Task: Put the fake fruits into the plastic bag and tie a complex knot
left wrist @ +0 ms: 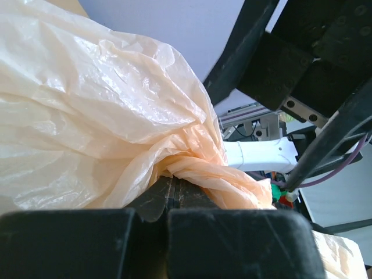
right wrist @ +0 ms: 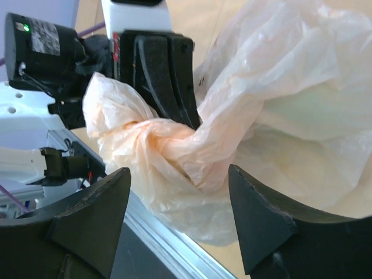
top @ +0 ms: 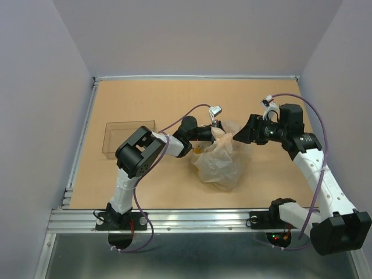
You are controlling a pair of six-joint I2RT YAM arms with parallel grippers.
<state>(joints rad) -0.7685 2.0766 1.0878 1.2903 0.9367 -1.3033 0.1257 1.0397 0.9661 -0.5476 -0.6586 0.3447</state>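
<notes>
The plastic bag [top: 220, 161] sits crumpled mid-table, whitish-peach and translucent, its top gathered into a twisted neck. My left gripper [top: 216, 132] is shut on that twisted neck; in the left wrist view its gripper [left wrist: 172, 185] has the jaws pressed together with the bag [left wrist: 99, 110] bulging above. My right gripper [top: 237, 136] is open just right of the neck, not touching it. In the right wrist view it [right wrist: 180, 195] has its jaws spread either side of the twisted plastic [right wrist: 174, 145]. The fake fruits are hidden; a small yellow-orange patch [top: 199, 150] shows at the bag's left edge.
A clear rigid rectangular tray [top: 128, 138] stands at the left of the table, behind the left arm's elbow. A metal rail [top: 186, 218] runs along the near edge. Grey walls close in the back and both sides.
</notes>
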